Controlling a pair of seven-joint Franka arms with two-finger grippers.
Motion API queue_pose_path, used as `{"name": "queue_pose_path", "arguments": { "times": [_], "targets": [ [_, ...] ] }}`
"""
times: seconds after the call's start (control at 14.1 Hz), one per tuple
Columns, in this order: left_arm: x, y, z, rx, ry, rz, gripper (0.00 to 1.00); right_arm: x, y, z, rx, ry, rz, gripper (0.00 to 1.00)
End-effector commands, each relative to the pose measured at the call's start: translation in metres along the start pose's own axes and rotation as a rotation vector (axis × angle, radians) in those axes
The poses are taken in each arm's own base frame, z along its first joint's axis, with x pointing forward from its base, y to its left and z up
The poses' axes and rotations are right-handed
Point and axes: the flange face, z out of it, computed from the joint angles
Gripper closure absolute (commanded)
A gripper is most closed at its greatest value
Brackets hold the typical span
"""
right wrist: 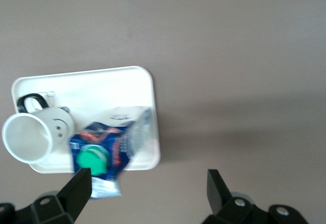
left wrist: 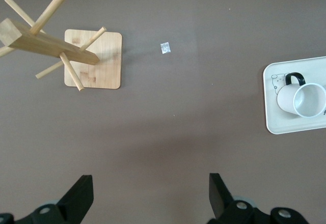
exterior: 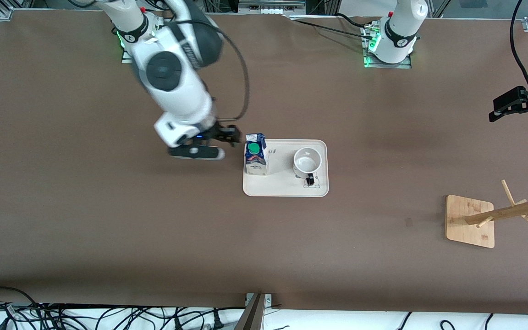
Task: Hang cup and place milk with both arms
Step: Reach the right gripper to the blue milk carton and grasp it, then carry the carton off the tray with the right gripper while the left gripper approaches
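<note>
Brown table (exterior: 108,229) under white tray (exterior: 282,190)

Glossy ceramic cup (exterior: 307,161), printed paper milk (exterior: 255,155), wooden rack (exterior: 497,215)

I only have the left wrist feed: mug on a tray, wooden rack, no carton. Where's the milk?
Observer: The milk stands upright on the tray, at the edge toward the right arm's end, beside the cup.
Operator: Right gripper?
Observer: The right gripper is open, high beside the tray, next to the milk and not yet touching it.
Operator: Where's my own arm in the room?
Observer: The left gripper hangs open over bare table at the left arm's end, with the mug rack nearer to the front camera than the spot below it.
</note>
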Motion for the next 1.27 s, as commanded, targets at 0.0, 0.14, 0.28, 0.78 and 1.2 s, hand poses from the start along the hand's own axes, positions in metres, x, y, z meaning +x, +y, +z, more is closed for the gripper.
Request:
{"name": "queue_pose_path", "arguments": {
  "times": [0.0,0.14,0.28,0.78,1.2],
  "targets": [
    [0.001,0.000,-0.007,-0.013,-0.004,-0.011,0.00,-0.010,-0.039,0.033,0.011,0.011,0.078,0.00],
    [0.001,0.002,-0.007,-0.019,-0.003,-0.009,0.00,-0.021,-0.050,0.052,-0.007,0.001,0.092,0.00],
    [-0.002,0.008,-0.007,-0.024,-0.026,0.002,0.00,-0.027,-0.055,0.066,-0.025,-0.002,0.097,0.00],
    [-0.003,0.021,-0.005,-0.029,-0.051,0.041,0.00,-0.029,-0.056,0.083,-0.050,0.017,0.062,0.53],
    [0.001,0.024,0.001,-0.031,-0.063,0.048,0.00,0.035,0.020,0.022,-0.062,-0.013,0.001,0.55]
  ]
}}
